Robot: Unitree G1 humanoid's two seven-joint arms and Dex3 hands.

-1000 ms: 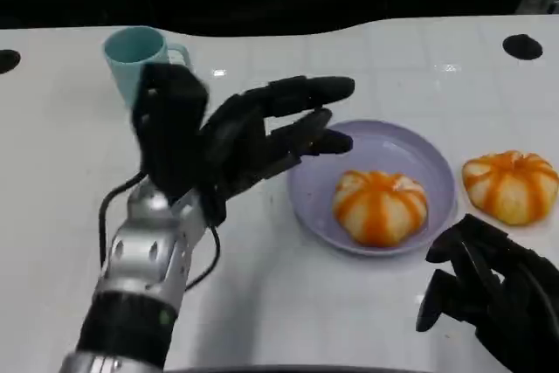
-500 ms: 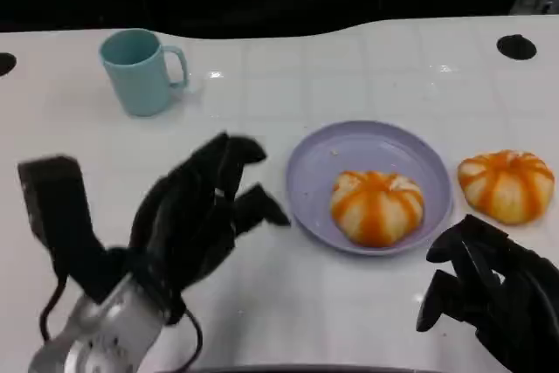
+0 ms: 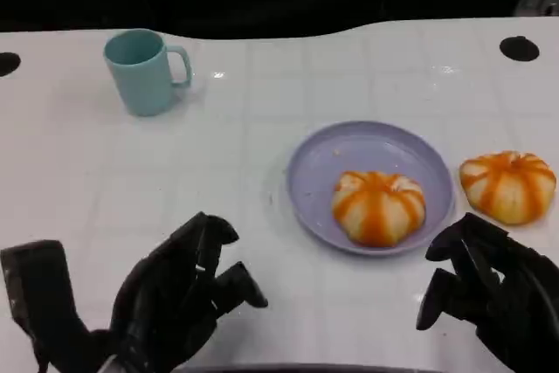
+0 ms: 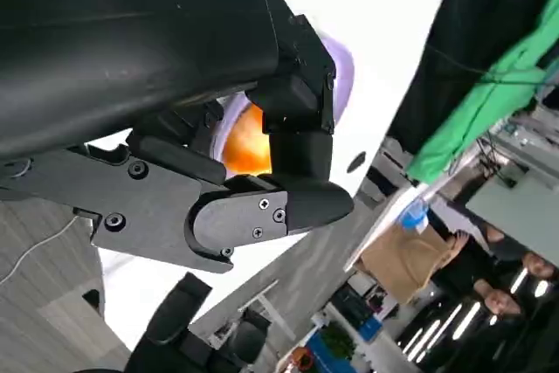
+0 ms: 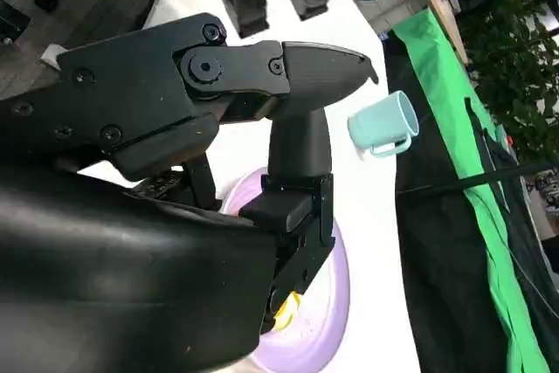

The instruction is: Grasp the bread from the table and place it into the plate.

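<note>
Change, left hand: a second ago the left hand (image 3: 179, 299) hung over the middle of the worktop (image 3: 262, 181), its fingers reaching over the plate's far-left rim; now it sits low at 7 o'clock in the head view, well apart from the plate.
Change, cup: the teal cup (image 3: 144, 70) at 11 o'clock was partly covered by that hand a second ago and now stands fully in sight, handle pointing right.
Unchanged: the plate, both pieces of bread and the right hand sit where they did a second ago.
Left hand state: fingers loosely curled and apart, holding nothing.
Right hand: the right hand (image 3: 489, 294) rests at 5 o'clock, just near of the plate's right side, fingers bent and apart, holding nothing.
Bread in plate: one orange-and-white striped bread (image 3: 378, 207) lies inside the lilac plate (image 3: 332, 159), toward its near right part.
Second bread: another striped bread (image 3: 508, 186) lies on the worktop at 3 o'clock, just beside the plate's right rim, not touching the right hand.
Left wrist view: a slice of orange bread and lilac plate shows behind the hand's black shell.
Right wrist view: the plate and the teal cup show past the fingers.
Writing: no brand, label or lettering can be read on anything.
</note>
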